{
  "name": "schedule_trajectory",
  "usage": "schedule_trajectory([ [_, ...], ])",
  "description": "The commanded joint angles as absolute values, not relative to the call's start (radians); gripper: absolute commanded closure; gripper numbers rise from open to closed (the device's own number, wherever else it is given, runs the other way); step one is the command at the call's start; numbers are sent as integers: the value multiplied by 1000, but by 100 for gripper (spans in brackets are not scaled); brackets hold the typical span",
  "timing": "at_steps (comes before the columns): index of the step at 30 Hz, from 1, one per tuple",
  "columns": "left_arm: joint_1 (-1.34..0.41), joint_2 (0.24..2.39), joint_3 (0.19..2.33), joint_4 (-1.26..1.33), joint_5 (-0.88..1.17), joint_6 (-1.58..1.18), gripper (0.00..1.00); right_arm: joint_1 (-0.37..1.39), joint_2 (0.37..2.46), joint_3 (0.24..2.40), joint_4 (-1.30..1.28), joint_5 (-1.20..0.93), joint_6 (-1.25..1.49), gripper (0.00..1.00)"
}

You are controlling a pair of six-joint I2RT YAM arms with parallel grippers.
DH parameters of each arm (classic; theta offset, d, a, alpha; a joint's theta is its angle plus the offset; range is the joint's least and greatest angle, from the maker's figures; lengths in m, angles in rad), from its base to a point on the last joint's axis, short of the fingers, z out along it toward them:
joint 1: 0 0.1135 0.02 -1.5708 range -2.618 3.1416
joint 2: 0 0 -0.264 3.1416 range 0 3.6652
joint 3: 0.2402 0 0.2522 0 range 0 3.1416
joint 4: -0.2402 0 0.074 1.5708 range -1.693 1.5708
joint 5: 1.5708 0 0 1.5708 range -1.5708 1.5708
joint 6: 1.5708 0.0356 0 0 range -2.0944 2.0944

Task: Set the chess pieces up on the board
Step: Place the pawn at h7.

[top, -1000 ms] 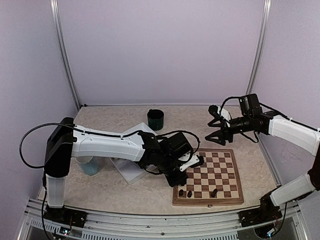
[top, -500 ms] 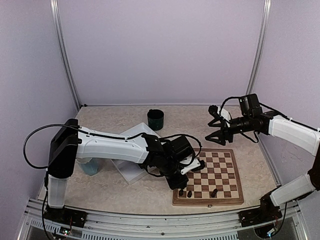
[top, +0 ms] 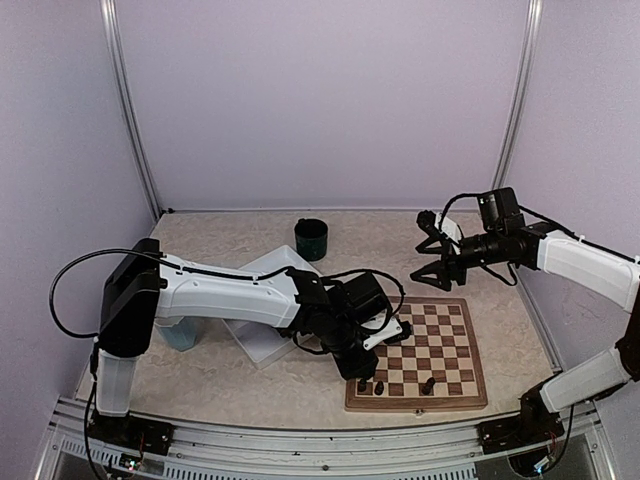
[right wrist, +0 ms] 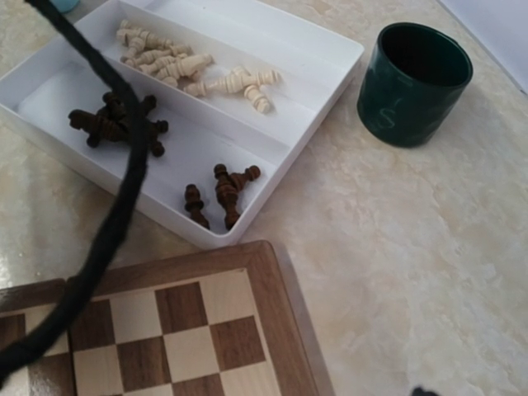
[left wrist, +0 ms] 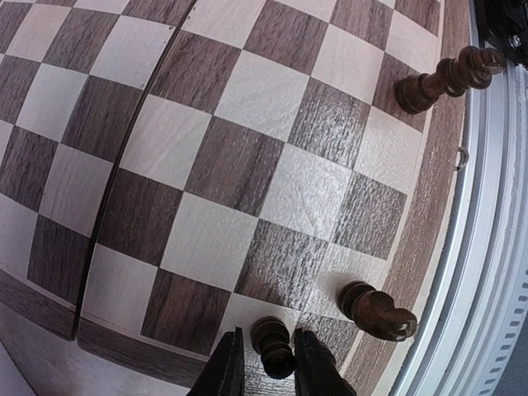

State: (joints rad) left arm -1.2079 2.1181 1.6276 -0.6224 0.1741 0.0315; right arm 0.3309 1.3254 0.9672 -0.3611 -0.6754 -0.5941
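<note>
Change: over the last second your left arm swung a little right and settled low over the near-left corner of the board (top: 450, 403). The left gripper (left wrist: 268, 337) also started easing apart.
Left fingers: only a crack open, one on each side of a small dark chessman (left wrist: 273, 351). It looked like they'd just let go, but I couldn't tell if one finger was brushing it.
Chessman: upright on the left-edge square of the second row. I couldn't call it rook or pawn from above.
Neighbours: a dark knight (left wrist: 375, 312) stood diagonally to its right in the near row. A taller dark piece (left wrist: 437, 82) was further right, well apart.
Right gripper (top: 432, 262): hadn't budged. It was spread wide, held nothing and hovered just past the board's far edge.
Tray (right wrist: 322, 49): plenty left, with pale pieces (right wrist: 190, 70) and dark pieces (right wrist: 115, 124) each in their own compartment.
Meaning: I'd say that was piece four down. You'd want to lift straight up so nothing tips, then head back to the tray.
</note>
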Motion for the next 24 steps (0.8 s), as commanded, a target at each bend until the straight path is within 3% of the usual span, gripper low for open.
schedule_trajectory([
  [1,-1215,2131,1657,-625,164,38,75,325,1321,954,-348,-681,-604,24],
  [12,-1215,2098,1655,-617,144,33,72,325,1324,957,-348,-688,-599,24],
  [24,-1196,1924,1531,-488,163,5,69,324,1338,962,-350,-706,-583,24],
])
